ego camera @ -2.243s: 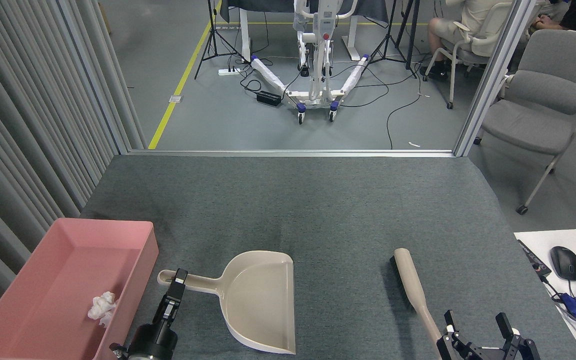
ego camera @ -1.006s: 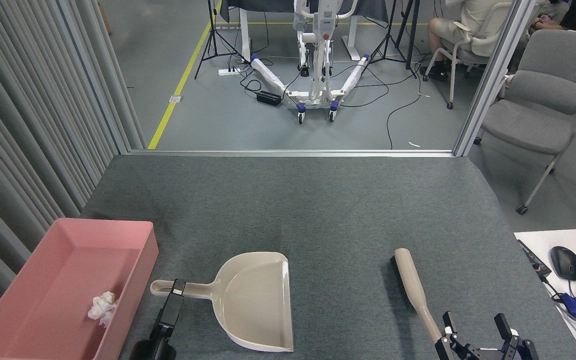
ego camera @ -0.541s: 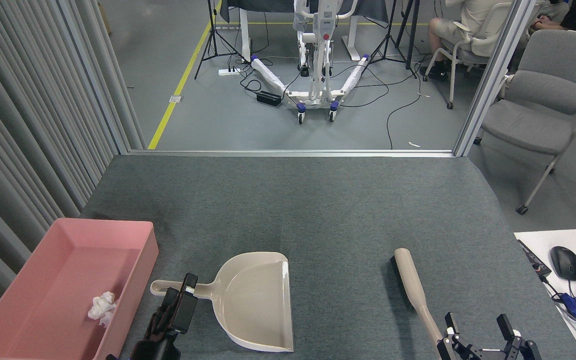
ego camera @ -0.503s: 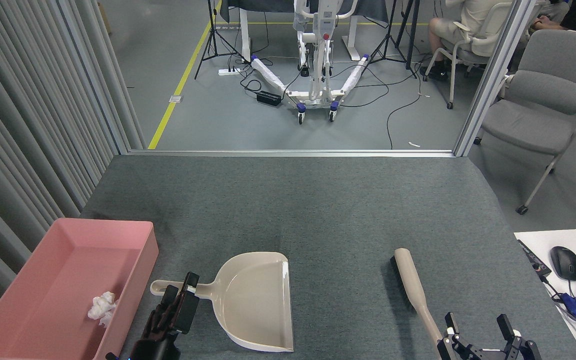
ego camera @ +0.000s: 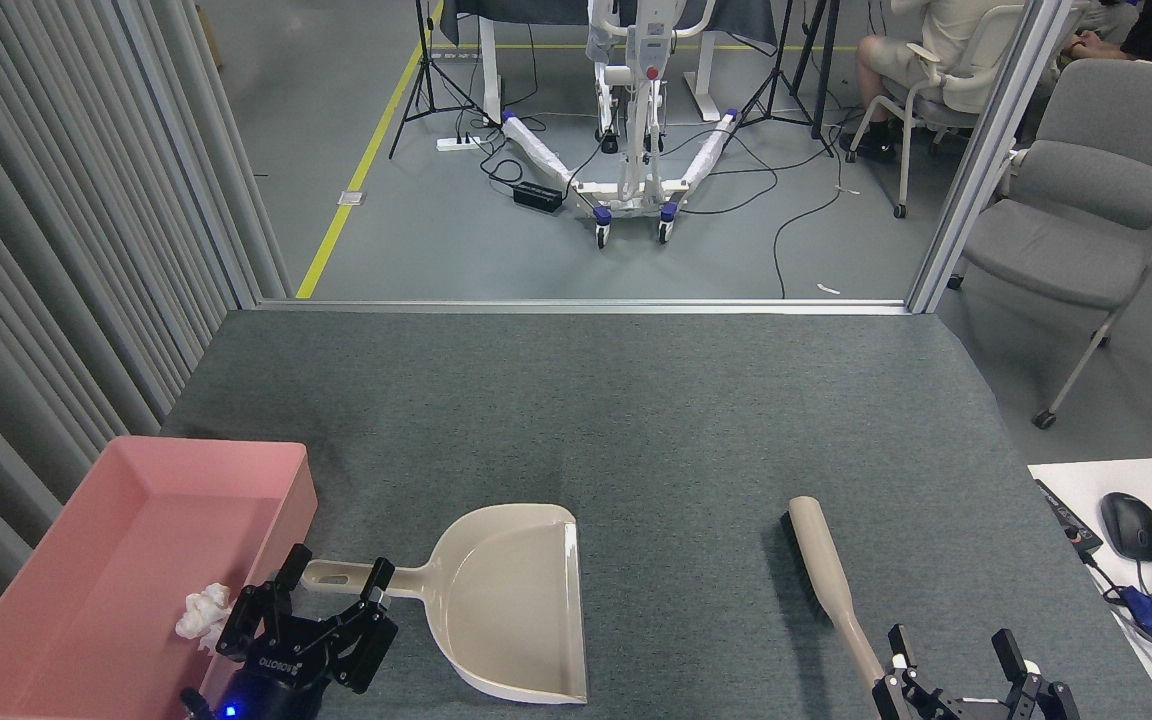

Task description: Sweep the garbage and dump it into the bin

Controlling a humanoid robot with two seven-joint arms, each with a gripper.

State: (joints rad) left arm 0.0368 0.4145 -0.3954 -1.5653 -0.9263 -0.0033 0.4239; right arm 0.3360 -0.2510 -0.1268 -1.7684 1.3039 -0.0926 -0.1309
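Observation:
The garbage (ego camera: 202, 609), a small white tissue wad, lies inside the pink bin (ego camera: 66, 560) at the table's front left. A beige dustpan (ego camera: 521, 600) rests flat on the grey mat, its handle pointing left. My left gripper (ego camera: 336, 578) is open, its two fingers raised well above the handle, clear of it. A beige brush (ego camera: 826, 578) with dark bristles lies to the right. At the bottom right, my right gripper (ego camera: 951, 648) stands open and empty, just beside the brush handle's near end.
Grey slatted panels wall off the left side. A white desk corner (ego camera: 1136, 560) at the right holds a mouse, cables and a blue item. Beyond the table's far edge are a grey chair, tripods, a wheeled stand and a seated person.
My left gripper has let go of the dustpan handle, turned and opened, and drawn back toward me. The dustpan lies flat in almost the same place. The right arm has barely moved.

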